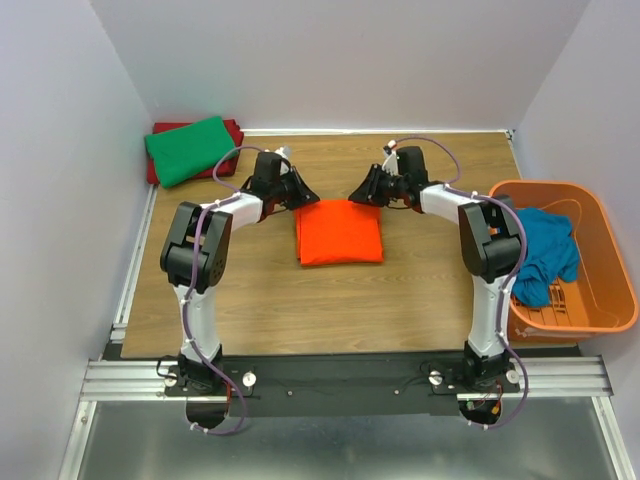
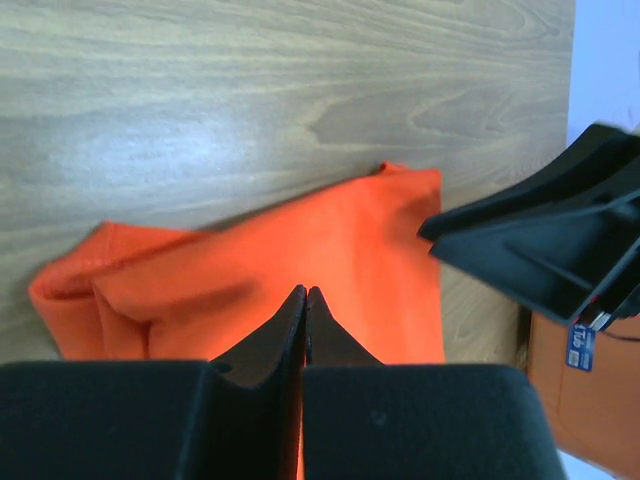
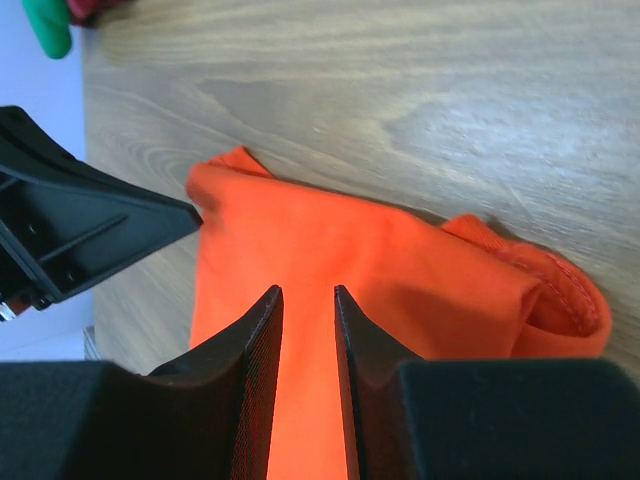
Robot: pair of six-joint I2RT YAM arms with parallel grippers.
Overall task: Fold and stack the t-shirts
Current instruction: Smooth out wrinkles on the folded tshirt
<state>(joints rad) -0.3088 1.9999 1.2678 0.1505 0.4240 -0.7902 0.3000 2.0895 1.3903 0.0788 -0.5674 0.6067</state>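
Note:
A bright orange t-shirt [image 1: 338, 232] lies folded into a rectangle in the middle of the table. My left gripper [image 1: 310, 198] hangs over its far left corner, jaws shut together with no cloth between them [image 2: 306, 290]. My right gripper [image 1: 355, 195] hovers at the far right part of the same edge; it is open, and the orange cloth [image 3: 400, 290] shows through the gap between its fingers [image 3: 307, 290]. At the back left, a folded green t-shirt [image 1: 190, 148] rests on a dark red one [image 1: 235, 130]. A teal blue t-shirt [image 1: 545, 250] lies crumpled in the basket.
The rigid orange plastic basket [image 1: 600, 220] stands at the table's right edge, beside the right arm. Grey walls close in the left, back and right sides. Each wrist view shows the other gripper close by [image 2: 540, 250] [image 3: 80, 230].

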